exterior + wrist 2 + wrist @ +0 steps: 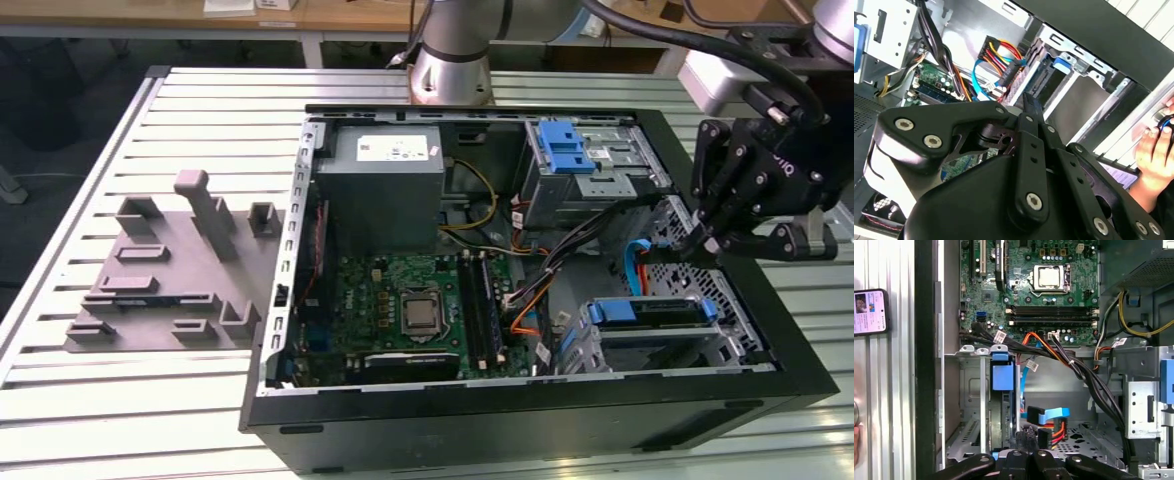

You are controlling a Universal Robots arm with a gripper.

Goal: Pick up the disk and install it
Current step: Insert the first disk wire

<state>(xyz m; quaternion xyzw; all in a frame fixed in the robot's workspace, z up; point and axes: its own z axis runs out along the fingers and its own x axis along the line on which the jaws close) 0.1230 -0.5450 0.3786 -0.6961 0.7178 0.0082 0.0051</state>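
Observation:
The disk (pixel 649 312) sits in the drive cage (pixel 727 300) at the front corner of the open computer case, on the exterior view's right. Its blue bracket faces up. In the first wrist view the disk (pixel 1003 378) shows edge-on in the same cage, blue tab on top. My gripper (pixel 689 245) hangs just above the case, beside and slightly behind that cage. Its black fingers (pixel 1015 460) are shut together with nothing between them. In the second wrist view the gripper (pixel 1029 103) points toward the cage and the cable plugs.
Blue and orange cables (pixel 627 270) run beside the cage under the gripper. The grey power-supply box (pixel 387 185) and a blue latch on a silver cage (pixel 567 150) stand at the back. A grey fixture (pixel 167 270) lies outside the case. A person's hand (pixel 1154 150) and a phone (pixel 869 312) are nearby.

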